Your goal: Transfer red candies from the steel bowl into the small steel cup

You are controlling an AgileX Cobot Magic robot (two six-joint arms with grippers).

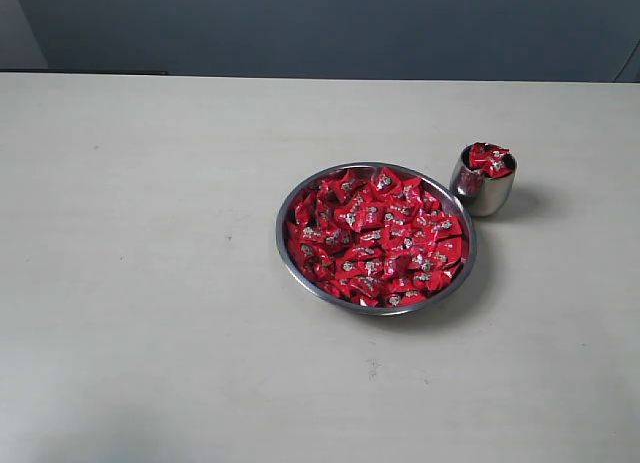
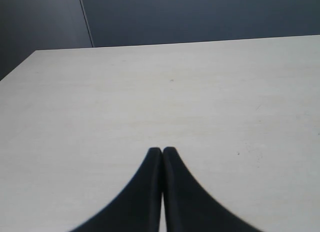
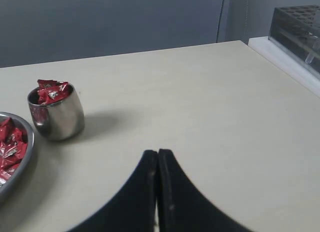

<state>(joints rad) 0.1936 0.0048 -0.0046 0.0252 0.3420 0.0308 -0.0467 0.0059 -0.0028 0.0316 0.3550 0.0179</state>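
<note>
Well, starting at the left: the left jaws are pressed together tip to tip with nothing between them, hanging over a bare stretch of the pale desk (image 2: 210, 101). The left wrist view shows only that surface and the dark grey wall (image 2: 200, 16) behind it.

From the exterior view neither arm is in sight. The steel bowl (image 1: 281, 245) sits a little right of the desk's middle, flat on the surface, and it is heaped with red candies (image 1: 380, 238) that cover its floor almost out to the rim all round. Each wrapper is shiny red with a small pale mark at its centre.

Just beside the bowl, on its right and slightly farther back, stands the small steel cup (image 1: 487, 195), upright. A few red candies poke up above its lip. My right wrist view shows a narrow gap between the cup and the bowl's rim, so they are not touching; the cup throws a soft shadow on the desk on the side away from the bowl.

The right jaws are likewise closed flat against each other and hold nothing. They hang above empty desk, apart from the cup and the bowl.

Farthest right, a dark gridded rack (image 3: 300, 26) rests on a white ledge (image 3: 285, 61) at the desk's edge.
</note>
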